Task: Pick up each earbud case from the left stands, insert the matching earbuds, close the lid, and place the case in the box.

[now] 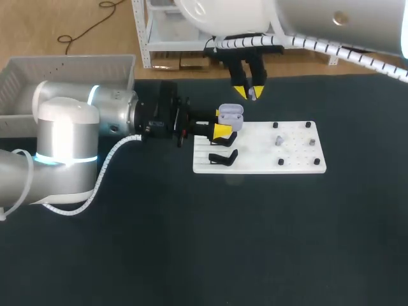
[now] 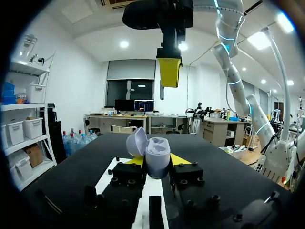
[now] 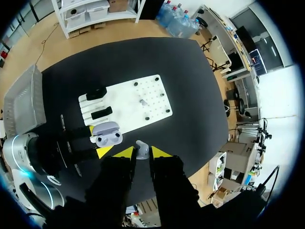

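Right wrist view: the right claw is nearly closed, its yellow tips pinching a small pale earbud from both sides. Just ahead of it, the left claw grips the lavender case from two sides, with the lid swung open. Left wrist view shows the case upright in the left claw, with the right claw hanging above it and apart from it. Under the case lies the white board, two black stands at its left end and small pegs across the rest. The grey box sits far left, behind the left arm.
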Robot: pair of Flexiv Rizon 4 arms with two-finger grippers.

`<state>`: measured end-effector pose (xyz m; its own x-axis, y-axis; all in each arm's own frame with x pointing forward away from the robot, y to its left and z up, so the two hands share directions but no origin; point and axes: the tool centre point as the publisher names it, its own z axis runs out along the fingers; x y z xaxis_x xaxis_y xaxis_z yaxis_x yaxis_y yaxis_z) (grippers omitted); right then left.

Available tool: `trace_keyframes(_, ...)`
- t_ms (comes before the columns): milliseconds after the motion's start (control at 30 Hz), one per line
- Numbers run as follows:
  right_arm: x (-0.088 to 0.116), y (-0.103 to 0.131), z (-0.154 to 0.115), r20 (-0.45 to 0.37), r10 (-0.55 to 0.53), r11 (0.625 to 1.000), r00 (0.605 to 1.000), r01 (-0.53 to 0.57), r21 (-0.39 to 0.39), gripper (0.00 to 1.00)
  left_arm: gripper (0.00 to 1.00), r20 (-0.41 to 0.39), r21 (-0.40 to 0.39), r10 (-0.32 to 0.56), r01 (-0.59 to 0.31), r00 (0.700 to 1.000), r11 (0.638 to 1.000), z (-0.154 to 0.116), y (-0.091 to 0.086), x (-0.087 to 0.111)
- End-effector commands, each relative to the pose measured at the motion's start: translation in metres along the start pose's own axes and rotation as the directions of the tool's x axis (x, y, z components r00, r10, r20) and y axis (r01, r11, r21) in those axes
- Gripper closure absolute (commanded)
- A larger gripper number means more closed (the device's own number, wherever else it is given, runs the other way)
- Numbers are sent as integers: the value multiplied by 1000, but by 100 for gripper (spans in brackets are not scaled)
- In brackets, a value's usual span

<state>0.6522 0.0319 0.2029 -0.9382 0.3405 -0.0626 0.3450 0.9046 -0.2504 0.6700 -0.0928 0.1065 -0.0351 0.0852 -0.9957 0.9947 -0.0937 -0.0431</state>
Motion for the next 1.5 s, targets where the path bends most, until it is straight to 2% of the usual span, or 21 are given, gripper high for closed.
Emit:
trace_keyframes(33,4,7,-1,33,23,999,999,-24,29,100,100,3,-2,3,-3,1000,1000,0,0,1)
trace_keyframes(167,3,16,-1,0,95,992,996,-94,88,100,100,3,-2,3,-3,1000,1000,0,0,1)
trace_keyframes(400,1,17,2,-96,214,974,972,-205,92,100,100,3,-2,3,-3,1000,1000,0,0,1)
trace_keyframes(500,1,19,4,-101,237,970,966,-228,86,100,100,3,-2,3,-3,1000,1000,0,0,1)
trace_keyframes(1033,2,23,5,-110,239,970,965,-232,72,100,100,3,-2,3,-3,1000,1000,0,0,1)
trace_keyframes(1200,3,28,7,-79,219,976,973,-217,30,100,100,3,-2,3,-3,1000,1000,0,0,1)
trace_keyframes(1500,1,35,18,-78,203,979,976,-201,42,100,100,3,-2,3,-3,1000,1000,0,0,1)
